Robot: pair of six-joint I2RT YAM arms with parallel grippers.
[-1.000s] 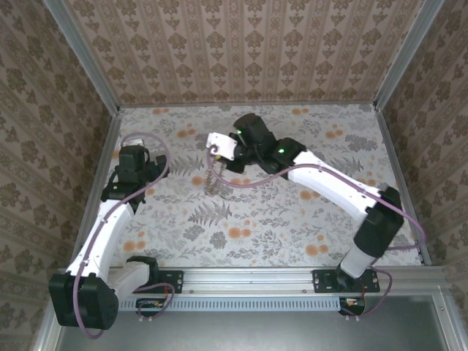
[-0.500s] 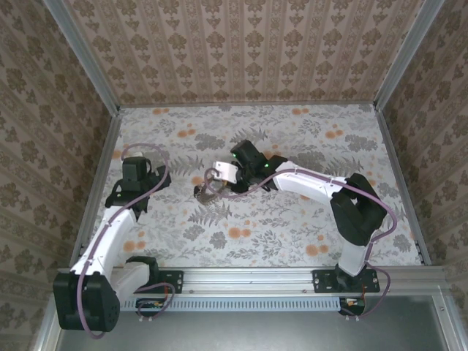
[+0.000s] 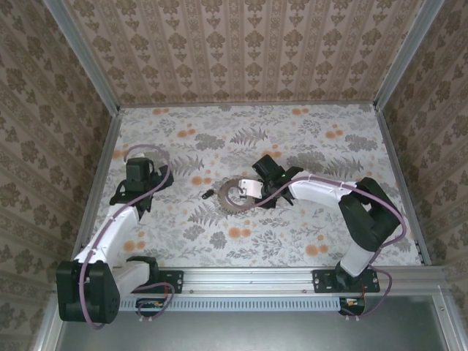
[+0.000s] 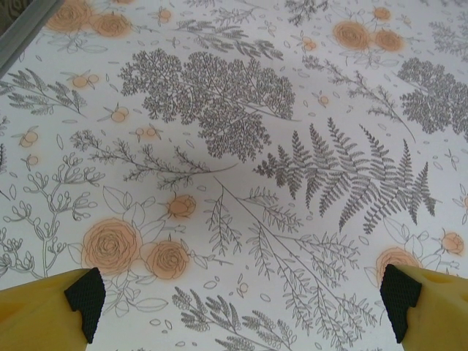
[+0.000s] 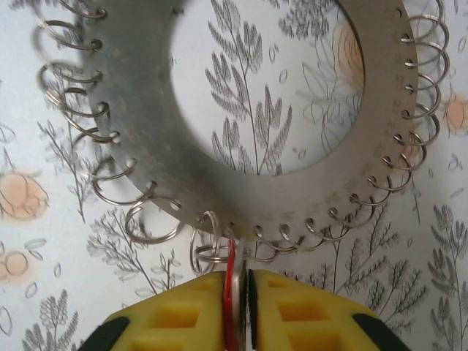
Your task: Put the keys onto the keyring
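Pinched nearly out of sight, cropped at the frame

The tiny silvery key with red tag (image 5: 231, 292) shows just a thin edge between the yellow fingers (image 5: 175, 318) of the right gripper (image 5: 239, 278). The grey metal coil-edged keyring (image 5: 146, 168) runs past the top edge.

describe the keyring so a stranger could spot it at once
On the floral table, look near the middle, at the tip of the right gripper, which pinches the key. The keyring is a flat grey metal ring edged with small wire loops; that jagged outline sets it apart from the printed flowers around it.
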